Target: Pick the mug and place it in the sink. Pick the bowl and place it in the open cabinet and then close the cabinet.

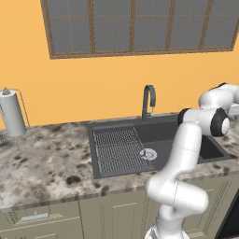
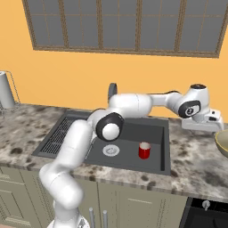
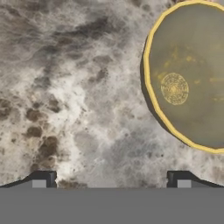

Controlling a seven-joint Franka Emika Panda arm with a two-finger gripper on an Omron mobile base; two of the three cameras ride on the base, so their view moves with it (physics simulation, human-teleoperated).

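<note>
The red mug stands upright in the dark grey sink, just right of the round silver drain. The sink has a ribbed drainboard on its left. The tan bowl rests on the speckled counter, with a sliver of it at the right edge of the right base view. My gripper is open and empty above the counter, short of the bowl and to its side. My hand hovers over the counter between the sink and the bowl. The cabinet is below the counter.
A curved dark faucet rises behind the sink. A paper towel roll on a wire stand sits at the counter's far left. Drawer and door fronts run below the counter, and a black appliance sits at the lower right.
</note>
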